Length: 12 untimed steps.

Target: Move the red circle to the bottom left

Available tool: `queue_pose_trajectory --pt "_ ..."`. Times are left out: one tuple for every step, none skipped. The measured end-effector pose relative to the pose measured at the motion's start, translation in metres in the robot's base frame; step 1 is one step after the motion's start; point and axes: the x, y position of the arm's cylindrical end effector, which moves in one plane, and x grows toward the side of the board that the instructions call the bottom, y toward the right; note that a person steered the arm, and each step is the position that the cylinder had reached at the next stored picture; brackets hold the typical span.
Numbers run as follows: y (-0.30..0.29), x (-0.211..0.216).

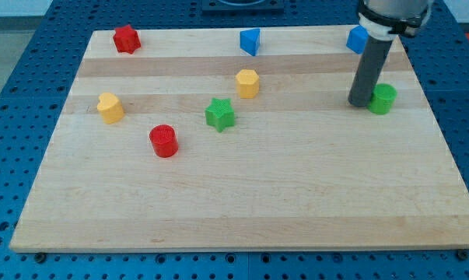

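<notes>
The red circle [164, 141] stands on the wooden board [242, 210], left of centre. My tip [361, 102] is at the view's right, far from the red circle, and touches or nearly touches the left side of a green circle [384, 99]. The rod rises from the tip toward the view's top and partly hides a blue block [356, 38].
A red star [126, 38] is at the top left. A yellow heart-like block [110, 107] is at the left. A yellow hexagon [248, 82] and a green star [219, 114] are near centre. A blue triangle [250, 40] is at the top centre.
</notes>
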Motion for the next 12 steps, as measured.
queue_pose_trajectory --pt "0.006 0.0" --pt "0.006 0.0" --pt "-0.011 0.003" --pt "-0.049 0.026" --pt "-0.098 0.056" --pt "-0.158 0.08" --pt "-0.217 0.091" --pt "-0.242 0.089" --pt "-0.257 0.078" --pt "-0.272 0.064" --pt "-0.283 0.057" --pt "-0.292 0.065"
